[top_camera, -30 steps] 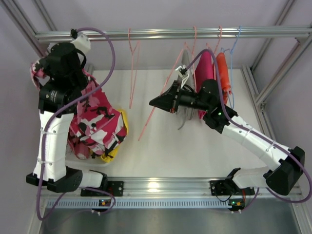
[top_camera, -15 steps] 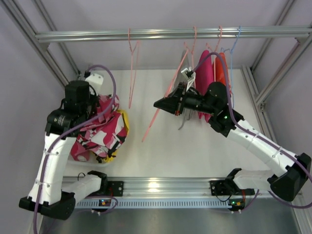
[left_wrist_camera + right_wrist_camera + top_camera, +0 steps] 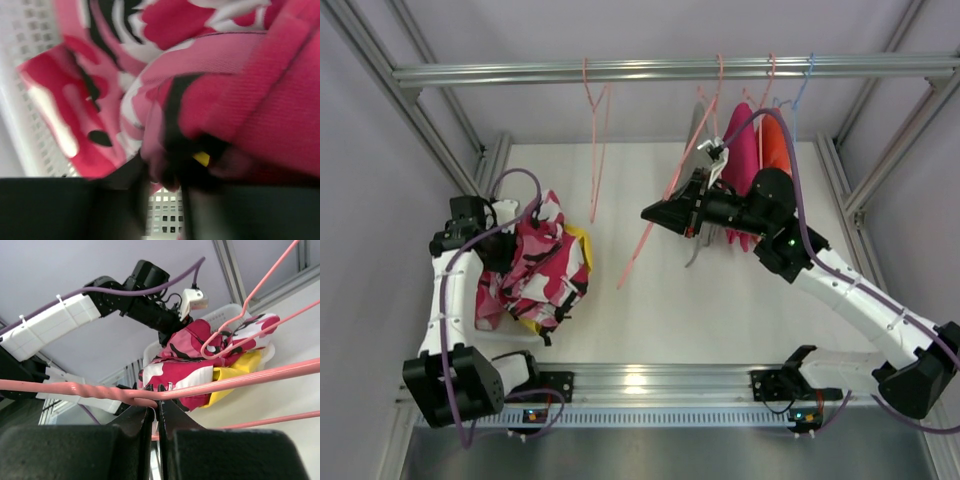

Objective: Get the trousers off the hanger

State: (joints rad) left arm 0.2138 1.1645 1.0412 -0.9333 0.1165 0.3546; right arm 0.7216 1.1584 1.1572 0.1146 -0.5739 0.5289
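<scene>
Trousers in a pink, white and black pattern [image 3: 535,265] are heaped over yellow trousers [image 3: 582,240] in a white basket [image 3: 20,75] at the left. The left gripper [image 3: 502,248] is pressed into that heap; it is slightly parted. Further right, a tilted pink hanger [image 3: 260,371] is pinched in the closed right gripper [image 3: 157,407]. Magenta trousers [image 3: 740,160] and orange trousers [image 3: 775,145] are hung from the rail [image 3: 650,70] behind it.

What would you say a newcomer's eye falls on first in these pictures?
Probably the pink-white-black patterned trousers heaped over yellow trousers in the white basket at the left. Next, the right pincer shut on a pink hanger mid-scene, with magenta trousers and orange trousers hanging beside it.
</scene>
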